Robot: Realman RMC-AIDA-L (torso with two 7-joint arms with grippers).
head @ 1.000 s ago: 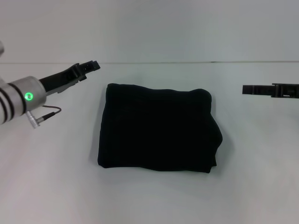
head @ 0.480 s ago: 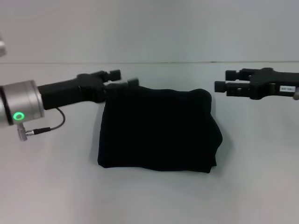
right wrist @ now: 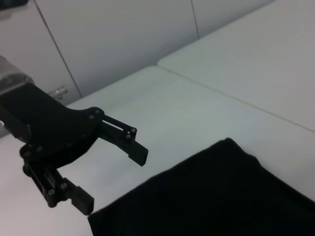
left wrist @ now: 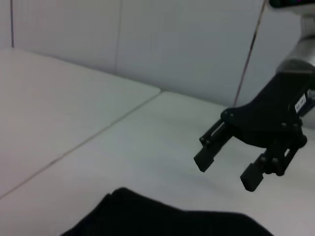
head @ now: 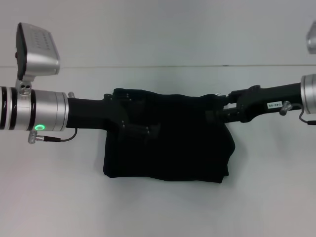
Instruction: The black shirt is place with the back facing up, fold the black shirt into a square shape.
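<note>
The black shirt (head: 168,143) lies in the middle of the white desk (head: 49,197). It is folded into a thick, nearly square bundle, a bit wider at the near side than at the far side. No lettering shows on it. Its right edge looks a little puffy and uneven, and its near edge is fairly straight.

The left gripper (head: 148,131) is over the far left part of the shirt. In the right wrist view the left gripper (right wrist: 110,174) has its two fingers spread wide, with nothing between them, just above the cloth's corner. The right gripper (head: 211,116) is over the far right corner of the shirt. In the left wrist view the right gripper (left wrist: 226,169) is also wide open and empty, hanging a little above the cloth and not touching it.

So the step in hand looks like reaching for the far edge of the bundle, one gripper at each far corner. The folding seems mostly done, since the shirt is close to a square.

Next, each gripper likely needs to go down onto its corner and pinch all the layers together. Both should close at about the same time, so the cloth does not twist. Then the far edge can be brought toward the near edge, keeping it level.
</note>
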